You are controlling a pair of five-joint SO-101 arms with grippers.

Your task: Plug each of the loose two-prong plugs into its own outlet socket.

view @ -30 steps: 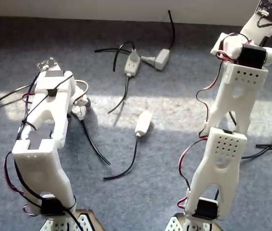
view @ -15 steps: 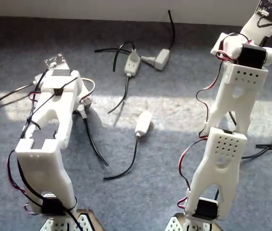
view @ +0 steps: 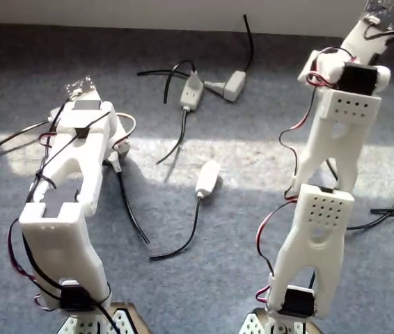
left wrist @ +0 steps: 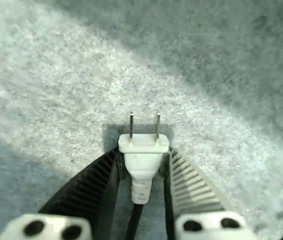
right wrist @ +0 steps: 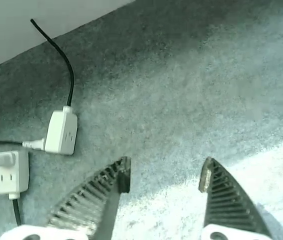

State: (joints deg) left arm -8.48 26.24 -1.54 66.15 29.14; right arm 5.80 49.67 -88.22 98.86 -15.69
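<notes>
My left fingers (left wrist: 186, 185) are clamped on the flat sides of the white plug (left wrist: 142, 150), prongs forward over the table (left wrist: 41, 75). It looks light and rigid, though its cord (left wrist: 134, 222) may tug it askew. My right fingers (right wrist: 226, 200) hang wide apart, empty, near a socket (right wrist: 61, 131).

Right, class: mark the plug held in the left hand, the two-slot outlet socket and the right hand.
plug (left wrist: 141, 160): left wrist view, on its white body below the prongs.
outlet socket (right wrist: 12, 175): right wrist view, on its slotted face.
right hand (right wrist: 165, 170): right wrist view, midway between its open fingertips.
</notes>
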